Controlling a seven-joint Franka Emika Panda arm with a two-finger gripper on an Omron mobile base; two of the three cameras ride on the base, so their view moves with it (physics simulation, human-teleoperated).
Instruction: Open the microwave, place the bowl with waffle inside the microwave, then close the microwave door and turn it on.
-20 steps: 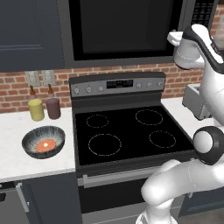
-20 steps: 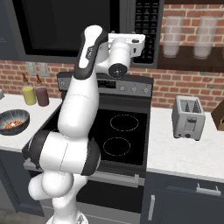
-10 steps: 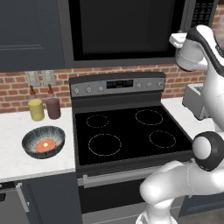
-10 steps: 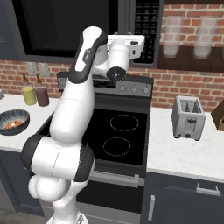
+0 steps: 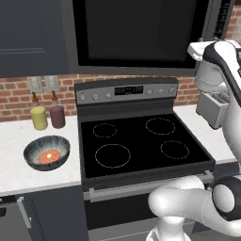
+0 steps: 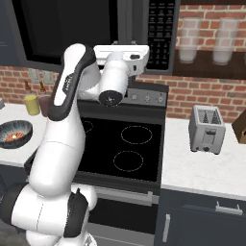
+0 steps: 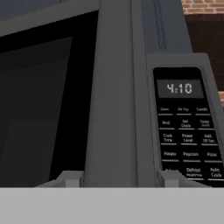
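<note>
On the white counter [image 5: 28, 176] beside the stove [image 5: 141, 146] sits the bowl [image 5: 46, 152].

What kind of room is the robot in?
It looks like a home kitchen. There is a black stove with a microwave above it, a toaster on the white counter, and a brick wall behind.

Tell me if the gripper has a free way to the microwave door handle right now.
Probably yes. In the hand view the gripper faces the vertical handle of the slightly open microwave door, its fingertips straddle the bar, and nothing lies between. The bowl sits far off on the counter.
</note>
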